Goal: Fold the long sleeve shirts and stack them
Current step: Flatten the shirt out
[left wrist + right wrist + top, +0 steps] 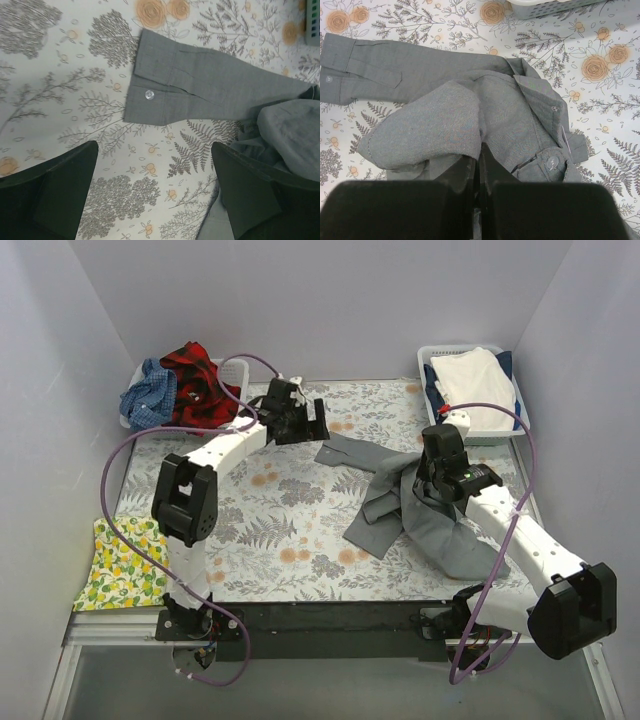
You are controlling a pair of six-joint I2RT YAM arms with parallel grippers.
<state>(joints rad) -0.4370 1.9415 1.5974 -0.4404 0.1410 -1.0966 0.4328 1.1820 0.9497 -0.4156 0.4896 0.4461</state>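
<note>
Two claws: we are clamping the right gripper [479, 160] on the bunched grey shirt [440, 115], likely for spreading; left gripper [155, 150] is hovering agape over the cuff [150, 95], upper centre.

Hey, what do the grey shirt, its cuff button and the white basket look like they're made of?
The grey shirt looks like matte woven cloth, maybe cotton or a blend: a fine weave shows and it slumps in soft folds. The cuff button is probably plastic, pale and glossy. The white basket looks like moulded plastic, with a slotted wall.
</note>
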